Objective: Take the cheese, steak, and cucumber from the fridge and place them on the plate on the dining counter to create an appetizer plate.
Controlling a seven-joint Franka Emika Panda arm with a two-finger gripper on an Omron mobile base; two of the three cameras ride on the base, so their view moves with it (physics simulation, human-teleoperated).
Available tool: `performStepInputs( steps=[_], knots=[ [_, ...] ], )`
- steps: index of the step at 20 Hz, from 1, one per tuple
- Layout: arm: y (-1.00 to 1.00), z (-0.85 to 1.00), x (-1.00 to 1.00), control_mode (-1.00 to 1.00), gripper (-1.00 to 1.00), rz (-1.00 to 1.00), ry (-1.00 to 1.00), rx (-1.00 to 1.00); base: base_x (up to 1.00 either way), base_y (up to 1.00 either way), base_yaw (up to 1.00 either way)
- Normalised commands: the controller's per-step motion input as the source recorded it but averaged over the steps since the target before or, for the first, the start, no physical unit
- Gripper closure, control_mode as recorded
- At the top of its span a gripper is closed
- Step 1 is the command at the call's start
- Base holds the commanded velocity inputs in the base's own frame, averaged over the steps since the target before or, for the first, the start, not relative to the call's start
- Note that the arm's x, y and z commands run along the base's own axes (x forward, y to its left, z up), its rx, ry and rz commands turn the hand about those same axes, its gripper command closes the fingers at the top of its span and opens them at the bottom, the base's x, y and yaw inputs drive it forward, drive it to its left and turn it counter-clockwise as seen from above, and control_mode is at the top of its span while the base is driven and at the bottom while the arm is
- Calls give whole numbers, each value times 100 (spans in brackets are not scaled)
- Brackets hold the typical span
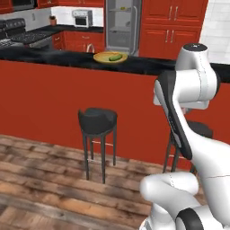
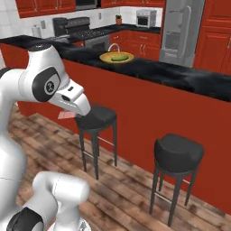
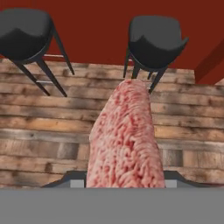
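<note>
My gripper is shut on the steak, a pinkish-red marbled slab that sticks out from between the fingers over the wooden floor. A pink edge of the steak shows under the hand in the right base view. Beyond the arm, the dining counter has a black top and a red front. On it stands the yellow-rimmed plate, with the dark green cucumber lying in it. The grey fridge stands behind the counter, its inner shelves showing. The cheese is out of view.
Two black stools stand in front of the counter's red panel, and both stools appear below the hand. Red cabinets, a stove and a toaster oven line the back wall.
</note>
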Motion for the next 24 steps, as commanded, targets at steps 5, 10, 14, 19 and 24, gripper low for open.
performStepInputs(
  steps=[5,10,14,19,24],
  knots=[
    [0,0,0,100,100,0,0,0,56,100,-30],
    [0,0,0,100,100,0,0,0,60,100,-29],
    [0,0,0,100,100,0,0,0,64,94,-29],
    [0,0,0,100,100,0,0,0,74,76,-27],
    [0,0,0,100,100,0,0,0,89,47,-26]
  ],
)
